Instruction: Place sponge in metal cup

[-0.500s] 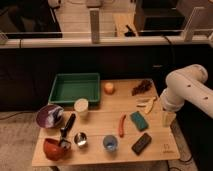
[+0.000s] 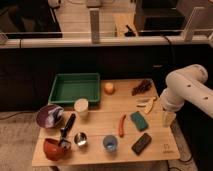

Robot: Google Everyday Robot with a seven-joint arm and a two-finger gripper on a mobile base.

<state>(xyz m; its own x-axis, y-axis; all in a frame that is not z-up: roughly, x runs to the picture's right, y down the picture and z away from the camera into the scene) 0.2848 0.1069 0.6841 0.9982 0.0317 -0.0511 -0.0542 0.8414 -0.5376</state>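
The teal-green sponge [image 2: 137, 120] lies flat on the wooden table [image 2: 95, 125], right of centre. The small shiny metal cup [image 2: 80, 139] stands upright near the front left, between the red bowl and the blue cup. My white arm comes in from the right, and the gripper [image 2: 168, 119] hangs at the table's right edge, to the right of the sponge and apart from it. It holds nothing that I can see. The metal cup is far to the gripper's left.
A green tray [image 2: 75, 87] sits at the back left, with a white cup [image 2: 81, 106] in front of it. A blue cup [image 2: 110, 143], black block [image 2: 142, 143], red chili [image 2: 121, 125], purple bowl [image 2: 49, 115], red bowl [image 2: 55, 148], orange fruit [image 2: 108, 87], grapes [image 2: 142, 87] and banana [image 2: 147, 103] share the table.
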